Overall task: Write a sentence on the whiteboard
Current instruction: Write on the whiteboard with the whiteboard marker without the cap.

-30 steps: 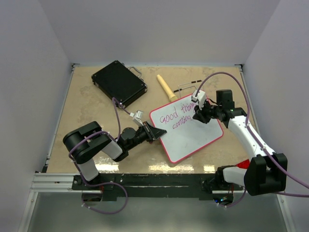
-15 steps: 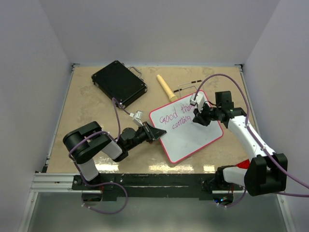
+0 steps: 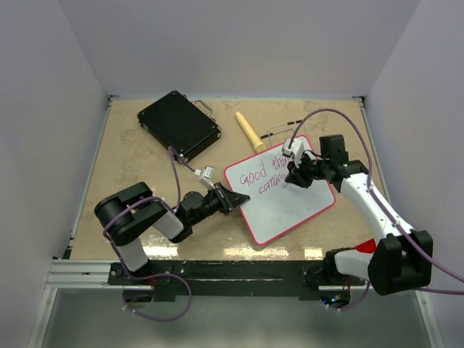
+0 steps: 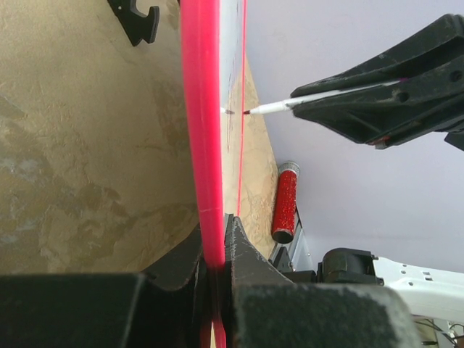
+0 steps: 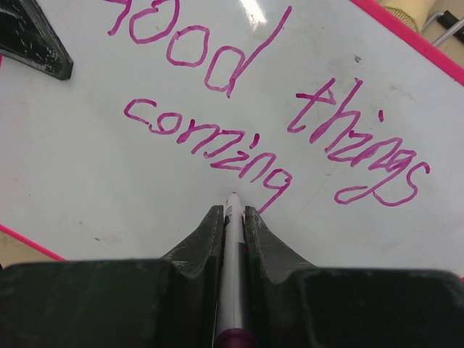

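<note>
The whiteboard [image 3: 290, 206] lies tilted at mid table, white with a pink rim. My left gripper [image 3: 236, 199] is shut on its left rim, seen edge-on in the left wrist view [image 4: 200, 109], jaws [image 4: 214, 239] clamped on it. My right gripper [image 3: 293, 175] is shut on a white marker [image 5: 233, 246] with its tip a little off the board, just below the end of "coming". The sentence [image 5: 246, 109] reads "Good things coming" in pink-purple, in two lines. The marker tip also shows in the left wrist view [image 4: 270, 109].
A black hard case [image 3: 178, 123] lies at the back left. A wooden-handled tool [image 3: 249, 132] and a thin wire frame [image 3: 280, 133] lie behind the board. A red glittery cylinder [image 4: 285, 201] lies near the right arm's base.
My right gripper has shifted slightly left and toward me with the marker over the board's second line. The left gripper and the board have not moved.
</note>
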### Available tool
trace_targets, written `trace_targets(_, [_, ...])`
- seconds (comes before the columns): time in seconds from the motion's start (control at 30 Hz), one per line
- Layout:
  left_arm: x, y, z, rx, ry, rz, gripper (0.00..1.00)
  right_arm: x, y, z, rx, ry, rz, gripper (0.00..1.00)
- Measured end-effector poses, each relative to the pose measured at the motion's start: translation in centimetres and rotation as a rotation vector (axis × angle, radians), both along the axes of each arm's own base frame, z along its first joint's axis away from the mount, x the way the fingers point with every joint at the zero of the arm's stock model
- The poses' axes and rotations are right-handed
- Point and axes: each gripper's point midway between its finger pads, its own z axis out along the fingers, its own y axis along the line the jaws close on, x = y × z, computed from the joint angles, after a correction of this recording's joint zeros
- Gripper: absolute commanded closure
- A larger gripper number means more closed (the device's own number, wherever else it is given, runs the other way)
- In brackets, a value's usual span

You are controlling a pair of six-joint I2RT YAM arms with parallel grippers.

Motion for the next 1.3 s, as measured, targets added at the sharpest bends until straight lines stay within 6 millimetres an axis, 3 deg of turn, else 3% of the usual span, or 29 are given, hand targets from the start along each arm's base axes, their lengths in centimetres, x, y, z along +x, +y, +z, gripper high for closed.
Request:
trace_targets(0.1, [0.0, 0.0, 0.0, 0.002, -0.005, -0.002, 1.00, 0.5, -0.2, 1.6, 0.023, -0.033, -0.020, 1.00])
trace_targets(0.33, [0.0, 0.2, 0.1, 0.010, -0.021, -0.013, 1.00, 1.8, -2.4, 9.2, 0.138, -0.221, -0.099, 1.00])
trace_targets(0.43, [0.0, 0.2, 0.6, 0.018, -0.061, -0.027, 1.00, 2.0, -3.6, 10.8, 0.204, -0.261, -0.126, 1.00])
trace_targets(0.6, [0.0, -0.3, 2.5, 0.056, -0.202, -0.084, 1.00, 1.0, -5.5, 10.6, 0.275, -0.260, -0.174, 1.00])
trace_targets(0.97, [1.2, 0.4, 5.3, 0.163, -0.372, -0.194, 1.00, -1.5, -4.8, 13.1, 0.345, -0.337, -0.103, 1.00])
trace_targets(1.3, [1.6, 0.5, 6.2, 0.206, -0.419, -0.240, 1.00, -2.4, -4.4, 13.9, 0.360, -0.360, -0.067, 1.00])
